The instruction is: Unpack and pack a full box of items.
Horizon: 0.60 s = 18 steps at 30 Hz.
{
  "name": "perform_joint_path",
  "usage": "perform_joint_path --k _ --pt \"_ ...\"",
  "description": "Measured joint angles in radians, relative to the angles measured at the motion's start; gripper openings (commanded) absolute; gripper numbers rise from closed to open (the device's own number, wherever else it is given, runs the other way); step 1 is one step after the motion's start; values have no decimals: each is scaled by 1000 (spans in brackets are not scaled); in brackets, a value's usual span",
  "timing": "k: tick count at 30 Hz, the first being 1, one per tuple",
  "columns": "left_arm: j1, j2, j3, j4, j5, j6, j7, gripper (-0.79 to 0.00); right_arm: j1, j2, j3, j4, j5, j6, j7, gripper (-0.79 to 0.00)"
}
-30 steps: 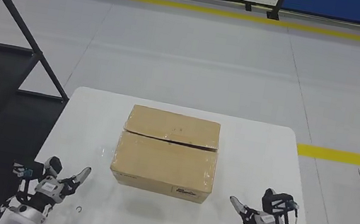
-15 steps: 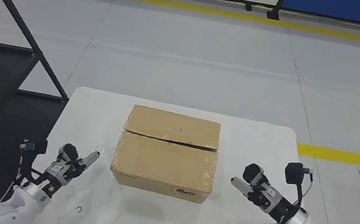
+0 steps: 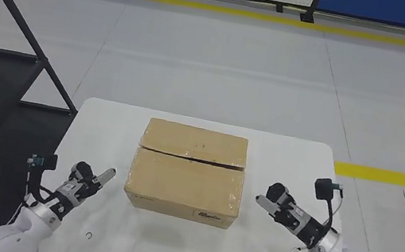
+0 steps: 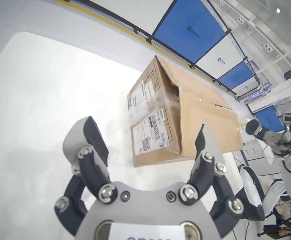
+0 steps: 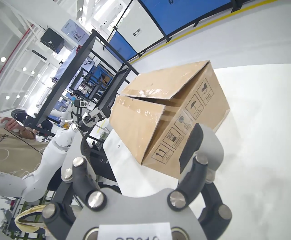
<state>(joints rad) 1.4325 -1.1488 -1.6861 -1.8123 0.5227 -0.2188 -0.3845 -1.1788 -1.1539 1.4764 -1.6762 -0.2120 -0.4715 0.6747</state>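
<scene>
A brown cardboard box (image 3: 188, 171) sits in the middle of the white table (image 3: 295, 153), its two top flaps folded shut with a seam across the top. My left gripper (image 3: 95, 175) hovers just off the box's left end, open, nothing between its fingers. In the left wrist view that gripper (image 4: 150, 136) faces the labelled end of the box (image 4: 181, 116). My right gripper (image 3: 267, 197) is just off the box's right end, open and empty. From the right wrist view the gripper (image 5: 138, 145) looks at the box (image 5: 168, 109) and its printed symbols.
A small ring-like object (image 3: 89, 236) lies on the table near the front left. A black metal frame (image 3: 17, 30) stands off the table's left side. The left arm's gripper (image 5: 93, 114) appears beyond the box in the right wrist view.
Both grippers have risen from the table's front edge and moved inward toward the two ends of the box. The box has not moved.
</scene>
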Motion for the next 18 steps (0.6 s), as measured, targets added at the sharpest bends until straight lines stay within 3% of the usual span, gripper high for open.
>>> perform_joint_path --k 9,18 --pt "-51 0 16 24 -60 32 -27 0 229 -19 -142 278 180 -71 94 0" --pt "-49 3 12 40 -77 34 -35 0 329 -21 -193 414 498 -209 351 0"
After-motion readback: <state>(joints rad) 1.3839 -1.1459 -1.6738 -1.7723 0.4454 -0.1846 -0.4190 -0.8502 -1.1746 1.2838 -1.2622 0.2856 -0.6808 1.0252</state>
